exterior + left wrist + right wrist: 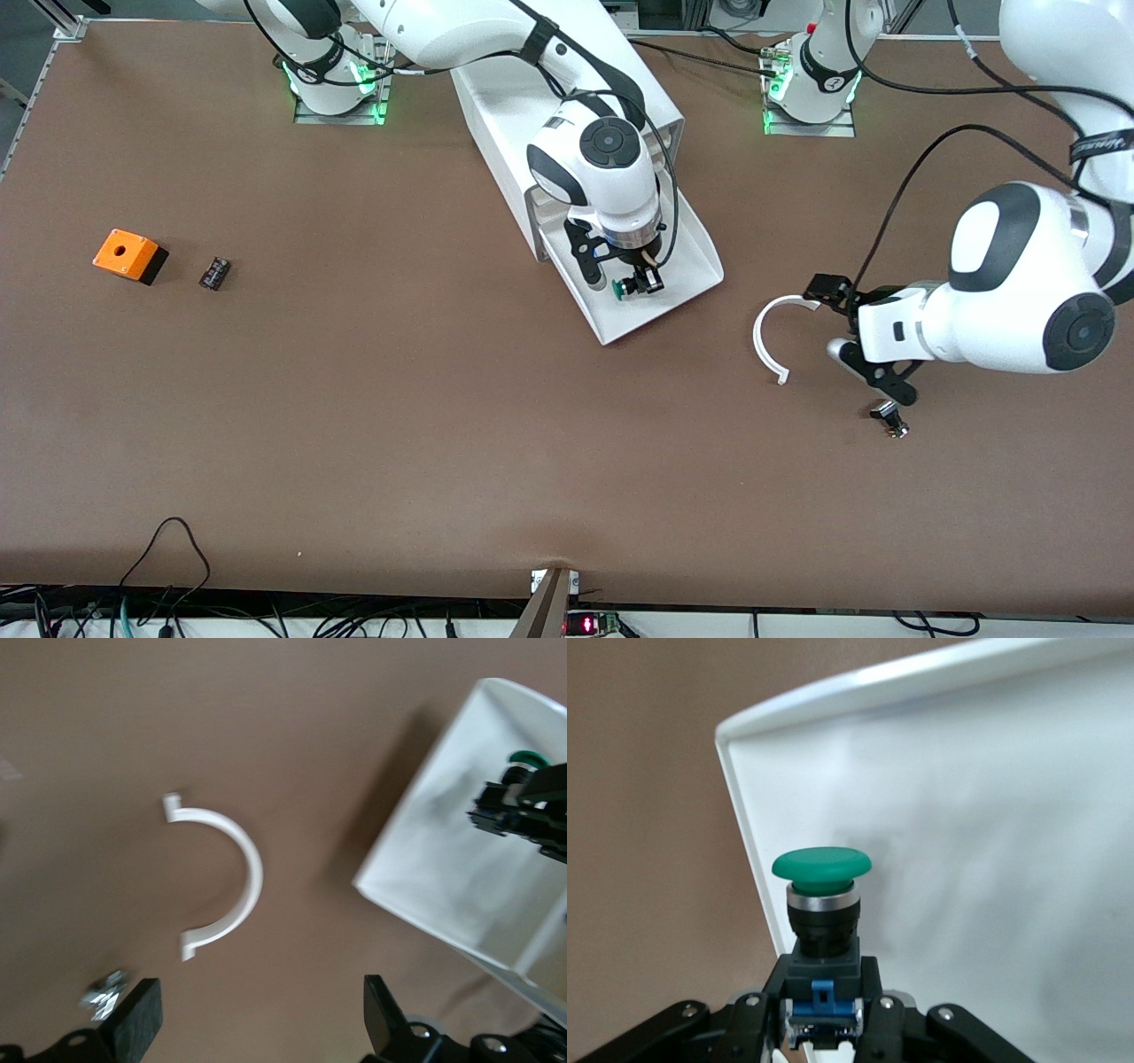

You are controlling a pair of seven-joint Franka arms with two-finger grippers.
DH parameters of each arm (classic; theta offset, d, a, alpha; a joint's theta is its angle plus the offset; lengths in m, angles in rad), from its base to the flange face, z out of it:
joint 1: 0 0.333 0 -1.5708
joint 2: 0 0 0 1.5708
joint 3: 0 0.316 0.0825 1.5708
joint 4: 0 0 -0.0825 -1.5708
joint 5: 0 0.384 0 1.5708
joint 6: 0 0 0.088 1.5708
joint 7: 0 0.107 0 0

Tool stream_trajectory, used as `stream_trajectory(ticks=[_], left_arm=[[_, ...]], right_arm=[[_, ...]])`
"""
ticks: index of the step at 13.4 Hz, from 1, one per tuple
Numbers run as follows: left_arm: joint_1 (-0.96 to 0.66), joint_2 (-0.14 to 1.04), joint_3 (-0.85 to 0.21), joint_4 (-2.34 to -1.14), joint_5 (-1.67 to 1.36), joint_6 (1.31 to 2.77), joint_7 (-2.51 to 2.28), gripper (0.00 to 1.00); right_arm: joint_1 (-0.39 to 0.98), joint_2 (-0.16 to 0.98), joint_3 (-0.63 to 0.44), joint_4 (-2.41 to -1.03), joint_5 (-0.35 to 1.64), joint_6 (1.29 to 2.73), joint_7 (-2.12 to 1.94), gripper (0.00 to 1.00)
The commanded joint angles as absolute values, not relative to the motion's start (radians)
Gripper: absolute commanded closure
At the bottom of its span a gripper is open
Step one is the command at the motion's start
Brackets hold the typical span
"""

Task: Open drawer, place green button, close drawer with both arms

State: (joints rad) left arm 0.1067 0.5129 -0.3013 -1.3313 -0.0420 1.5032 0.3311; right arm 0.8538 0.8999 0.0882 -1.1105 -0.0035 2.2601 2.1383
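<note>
Right gripper [631, 285] clamps the green button [822, 904] just above the floor of the pulled-out drawer [700, 266], cap toward the drawer's side wall; left gripper [837, 332], fingers apart and empty, moves over the table beside it.

A robotics lab: two white arms [567, 53] bolted beside a white cabinet [567, 115] on a brown table [354, 425], with cables [159, 567] trailing along its near edge.

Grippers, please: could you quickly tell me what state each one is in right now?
Left tool: open, holding nothing, over the table beside the white curved piece.
Right tool: shut on the button, over the open drawer.
</note>
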Motion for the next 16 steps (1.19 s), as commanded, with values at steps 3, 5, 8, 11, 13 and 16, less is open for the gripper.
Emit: stream_trajectory(ticks=[3,5,8,11,13,16], left_arm=[[0.067,0.529,-0.293,-1.137,0.172,1.440,0.284,0.00],[0.067,0.540,-0.290,-1.108,0.175,1.442,0.290,0.00],[0.066,0.555,-0.291,-1.112,0.172,1.442,0.240,0.00],[0.043,0.580,-0.302,-1.109,0.160,1.459,-0.019,0.00],[0.032,0.584,-0.301,-1.129,0.105,1.503,-0.112,0.00],[0.017,0.600,-0.301,-1.172,0.067,1.604,-0.269,0.01]], right_arm=[[0.868,0.953,0.077,-1.088,-0.049,2.305,2.174,1.00],[0.865,0.950,0.077,-1.086,-0.048,2.304,2.174,0.75],[0.861,0.939,0.077,-1.081,-0.046,2.292,2.172,0.00],[0.848,0.890,0.071,-1.077,-0.044,2.229,2.163,0.00],[0.809,0.827,0.080,-1.078,-0.046,2.185,2.053,0.00],[0.775,0.786,0.084,-1.077,-0.038,2.060,1.750,0.00]])
